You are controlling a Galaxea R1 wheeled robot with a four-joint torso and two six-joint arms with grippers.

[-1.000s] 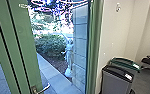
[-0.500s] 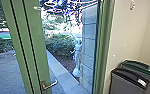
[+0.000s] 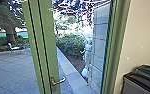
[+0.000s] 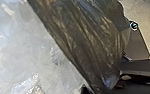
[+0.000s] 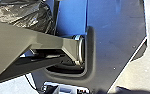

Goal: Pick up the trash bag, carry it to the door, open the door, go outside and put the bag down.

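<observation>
If going by the wrist views, would call the pickup part done. Seems to be carrying the trash bag point(image 4: 88, 37) close by the left wrist, all shiny dark plastic, bunched to a narrow end. Can see dark crinkled plastic point(image 5: 21, 15) in the right wrist view too, probably from the same bag. Can't tell how the jaws stand on either side, left or right, so wouldn't swear to a firm pinch.

Looks nearly done with the carrying leg too, judging by the green door point(image 3: 48, 45) close ahead, handle point(image 3: 58, 81) and all. Would lean towards open, with maybe just a gap beside that handle, but can't say for sure. Pretty likely to be indoors, going by the bins point(image 3: 138, 86) and the plain wall point(image 3: 134, 45) off to the right.

Leaves the door to get through, then out onto the paving point(image 3: 13, 65) near the hedge point(image 3: 71, 45), then setting the bag down. Would call it roughly halfway, honestly.
</observation>
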